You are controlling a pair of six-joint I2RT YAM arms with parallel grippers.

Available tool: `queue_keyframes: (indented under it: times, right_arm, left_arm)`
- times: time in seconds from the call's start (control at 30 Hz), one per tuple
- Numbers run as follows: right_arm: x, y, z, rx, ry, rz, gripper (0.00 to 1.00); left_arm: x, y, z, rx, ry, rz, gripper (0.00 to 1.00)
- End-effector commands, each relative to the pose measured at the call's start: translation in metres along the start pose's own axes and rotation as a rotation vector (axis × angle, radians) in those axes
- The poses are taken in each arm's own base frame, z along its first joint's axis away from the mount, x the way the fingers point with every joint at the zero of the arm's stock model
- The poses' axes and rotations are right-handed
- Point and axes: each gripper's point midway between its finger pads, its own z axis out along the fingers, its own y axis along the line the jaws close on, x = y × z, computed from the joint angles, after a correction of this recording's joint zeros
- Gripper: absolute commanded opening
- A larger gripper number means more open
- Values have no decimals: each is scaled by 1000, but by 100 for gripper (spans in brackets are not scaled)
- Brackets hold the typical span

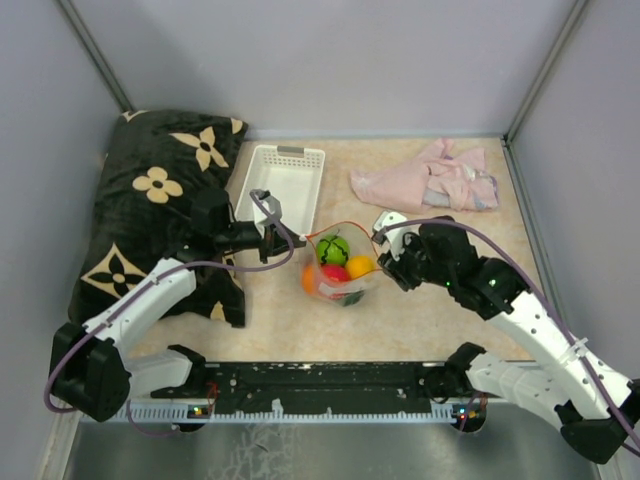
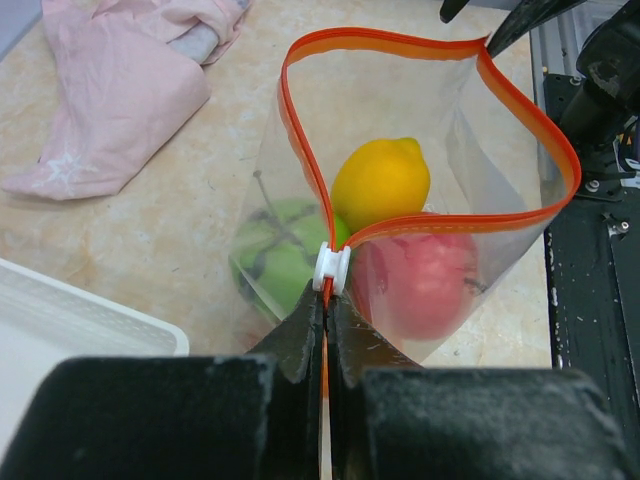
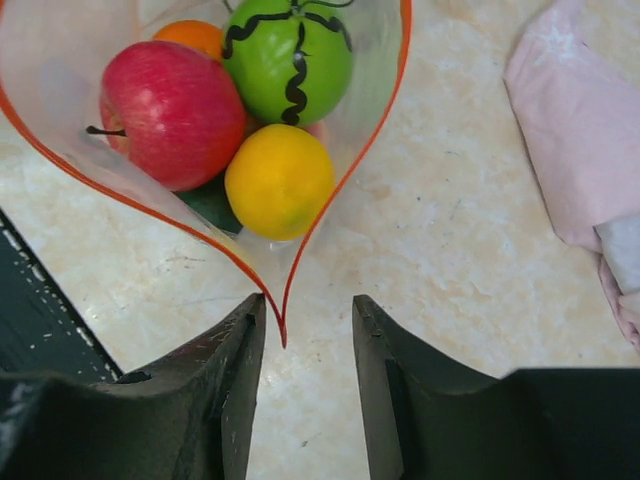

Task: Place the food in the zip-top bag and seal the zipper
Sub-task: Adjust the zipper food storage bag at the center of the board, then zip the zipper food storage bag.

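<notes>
The clear zip-top bag [image 1: 340, 270] stands open on the table with the food inside. The right wrist view shows a red apple [image 3: 170, 110], a green striped fruit [image 3: 290, 60], a yellow fruit [image 3: 278, 180], an orange piece [image 3: 190, 35] and a dark green piece [image 3: 210, 200]. My left gripper [image 2: 326, 295] is shut on the zipper strip [image 2: 400, 45] at the bag's left end, just behind the white slider [image 2: 331, 268]. My right gripper [image 3: 308, 305] is open at the bag's right end. The mouth's pointed corner [image 3: 283, 330] lies between its fingers, close to the left one.
A white slotted basket [image 1: 280, 180] stands behind the left gripper. A black flower-patterned cushion [image 1: 150, 200] lies at the left. A crumpled pink cloth [image 1: 430, 175] lies at the back right. The black base rail [image 1: 320, 380] runs along the near edge.
</notes>
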Motion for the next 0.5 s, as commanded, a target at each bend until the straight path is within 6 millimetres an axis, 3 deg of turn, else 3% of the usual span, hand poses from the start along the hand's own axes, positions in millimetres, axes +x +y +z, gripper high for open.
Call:
queue_keyframes:
  times: [0.0, 0.17, 0.47]
  right_arm:
    - [-49, 15, -7, -113, -166, -22, 43]
    - [-94, 23, 0, -197, -312, -32, 52]
    - [-159, 43, 33, -384, -490, -71, 53]
  left_arm:
    - [-10, -2, 1, 12, -16, 32, 0]
    - [-9, -3, 2, 13, -14, 31, 0]
    - [-9, -6, 3, 17, -2, 29, 0]
